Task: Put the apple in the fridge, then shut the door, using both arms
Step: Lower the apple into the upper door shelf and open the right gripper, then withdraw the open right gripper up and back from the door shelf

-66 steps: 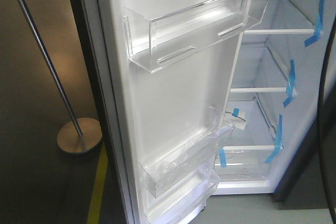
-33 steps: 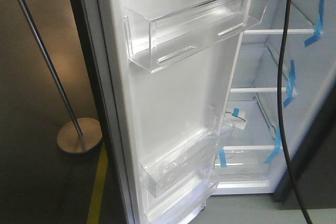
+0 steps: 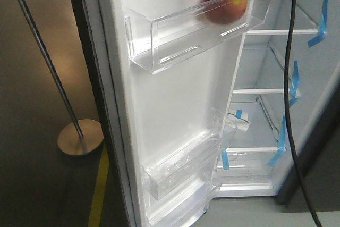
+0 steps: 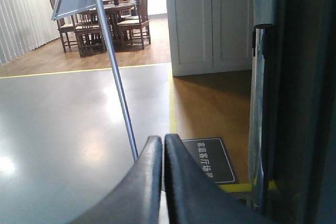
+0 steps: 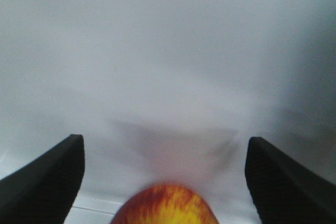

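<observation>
- Front view: the door [image 3: 175, 104] stands open, its white inner face toward us. The apple [image 3: 226, 1] is inside the top bin [image 3: 159, 41], toward the bin's right end and at about 1 o'clock in the picture, seen through the clear front wall.
- To the right, the fridge [image 3: 265, 120] shows its glass shelves with blue tape [image 3: 292, 83] on their ends. A black cable [image 3: 288, 67] hangs in front of it.
- At 9 o'clock, a stand [image 3: 79, 137] rests its round foot on the floor.
- Left wrist view: the left gripper [image 4: 163, 139] is clenched, its fingers pressed together with nothing between them. It points across the room at the stand's pole, with a dark mat [image 4: 212, 160] at 5 o'clock and a white cabinet [image 4: 210, 19] at 1 o'clock.
- Right wrist view: the right gripper [image 5: 165, 140] is spread wide and grasps nothing. The blurred apple sits at 6 o'clock, clear of both fingers [image 5: 52, 177], against a white surface.
</observation>
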Robot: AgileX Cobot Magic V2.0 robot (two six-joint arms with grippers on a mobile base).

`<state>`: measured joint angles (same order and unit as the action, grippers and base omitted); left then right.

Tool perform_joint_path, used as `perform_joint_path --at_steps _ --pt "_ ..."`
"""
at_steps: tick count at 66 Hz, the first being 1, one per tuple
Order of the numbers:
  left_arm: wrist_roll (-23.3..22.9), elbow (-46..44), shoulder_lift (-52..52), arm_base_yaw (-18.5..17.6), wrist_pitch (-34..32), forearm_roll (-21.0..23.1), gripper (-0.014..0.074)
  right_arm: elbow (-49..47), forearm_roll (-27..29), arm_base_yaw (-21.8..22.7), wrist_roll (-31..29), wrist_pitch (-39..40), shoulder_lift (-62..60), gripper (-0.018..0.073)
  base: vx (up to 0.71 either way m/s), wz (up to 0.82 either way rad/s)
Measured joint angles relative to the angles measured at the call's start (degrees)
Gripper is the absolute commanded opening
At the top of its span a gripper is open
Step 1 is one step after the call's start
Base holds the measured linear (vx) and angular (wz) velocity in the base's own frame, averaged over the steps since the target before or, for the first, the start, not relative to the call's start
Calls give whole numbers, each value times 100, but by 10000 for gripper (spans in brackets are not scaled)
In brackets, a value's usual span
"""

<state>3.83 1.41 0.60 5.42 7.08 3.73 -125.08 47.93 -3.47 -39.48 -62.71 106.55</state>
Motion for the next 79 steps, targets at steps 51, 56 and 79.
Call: perform_joint_path --at_steps 51,56,79 --pt "0 0 0 0 0 0 -7 -286 -224 0 197 -502 -1219 -11 0 0" --pt "0 0 0 0 0 0 -7 -286 -293 0 197 -725 -1444 -4 0 0" --pt "0 0 0 0 0 0 -7 -292 -1091 0 394 -1061 -2168 -4 0 0"
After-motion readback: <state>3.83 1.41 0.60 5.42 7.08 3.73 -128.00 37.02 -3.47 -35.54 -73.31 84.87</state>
